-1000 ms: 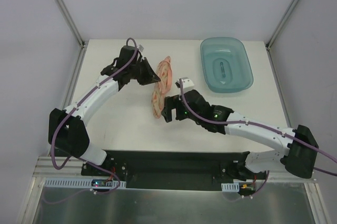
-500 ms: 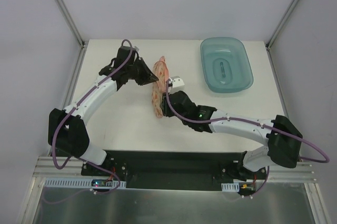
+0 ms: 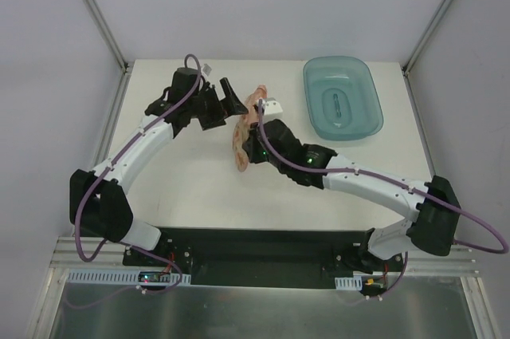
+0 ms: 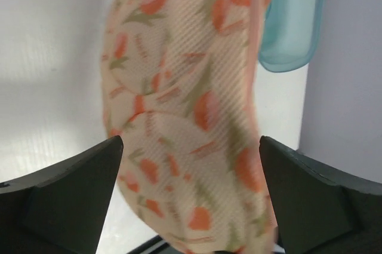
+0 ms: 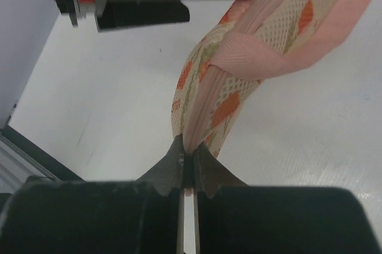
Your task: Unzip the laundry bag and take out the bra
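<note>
1. Above the table [image 3: 183,187], on the top camera, I see the left claw [image 3: 236,102] spread wide just left of the laundry bag [image 3: 239,138]. The right claw [image 3: 249,150] meets the bag's near end.
2. On the left wrist view, the bag [image 4: 185,86] sits just ahead, between the claw's 2 spread fingers [image 4: 65,200].
3. On the right wrist view, the right claw [image 5: 188,159] is pressed together. It pinches the bag's near end at the pink zip edging [image 5: 200,113].
</note>
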Motion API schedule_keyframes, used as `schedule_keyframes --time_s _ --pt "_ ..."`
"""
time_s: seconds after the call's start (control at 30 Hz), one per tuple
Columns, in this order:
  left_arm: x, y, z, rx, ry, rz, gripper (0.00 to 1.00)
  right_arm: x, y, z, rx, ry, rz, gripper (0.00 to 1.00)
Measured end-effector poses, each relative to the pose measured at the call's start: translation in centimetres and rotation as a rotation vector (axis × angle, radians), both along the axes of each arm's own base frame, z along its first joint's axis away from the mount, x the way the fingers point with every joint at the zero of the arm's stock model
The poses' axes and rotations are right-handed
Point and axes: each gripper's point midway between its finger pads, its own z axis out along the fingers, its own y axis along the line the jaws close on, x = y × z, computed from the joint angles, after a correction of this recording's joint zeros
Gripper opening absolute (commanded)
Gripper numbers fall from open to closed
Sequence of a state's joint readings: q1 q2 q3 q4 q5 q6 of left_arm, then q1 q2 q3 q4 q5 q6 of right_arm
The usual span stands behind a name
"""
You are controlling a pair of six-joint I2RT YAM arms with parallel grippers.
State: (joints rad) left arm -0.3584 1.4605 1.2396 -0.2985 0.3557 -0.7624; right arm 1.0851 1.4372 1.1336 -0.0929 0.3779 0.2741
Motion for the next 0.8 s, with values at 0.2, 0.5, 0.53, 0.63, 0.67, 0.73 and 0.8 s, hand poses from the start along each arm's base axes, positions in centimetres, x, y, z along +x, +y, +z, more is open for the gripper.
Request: schedule_keyframes --time_s 0.2,0.5,0.53,0.63,0.67,0.73,0.8 --pt "-0.4 2.2 2.1 0.131 -0.234 -0.043 0.99 2.8 -1.4 4.1 0.153 0.101 -0.064 0.01" --pt "-5.7 6.6 -0.6 0.246 -0.489 -0.021 0.97 6.7 -3.8 4.7 0.336 0.281 -0.17 0.01" --pt "-6.2 6.8 -1.2 0.249 -0.501 -0.027 0.97 6.7 -3.8 4.7 0.349 0.297 -0.168 0.01" --pt "-6.9 6.5 -1.7 0.244 -0.533 -0.068 0.98 6.8 -3.8 4.9 0.384 0.337 -0.163 0.01" --pt "-6.9 6.2 -1.4 0.232 -0.549 -0.086 0.98 7.0 -3.9 5.1 0.396 0.348 -0.167 0.01" --pt "-6.9 5.4 -1.0 0.218 -0.58 -0.123 0.99 7.4 -4.0 5.4 0.42 0.363 -0.171 0.01" --pt "-7.2 4.4 -1.0 0.21 -0.6 -0.171 0.99 7.8 -4.2 5.6 0.436 0.373 -0.179 0.01"
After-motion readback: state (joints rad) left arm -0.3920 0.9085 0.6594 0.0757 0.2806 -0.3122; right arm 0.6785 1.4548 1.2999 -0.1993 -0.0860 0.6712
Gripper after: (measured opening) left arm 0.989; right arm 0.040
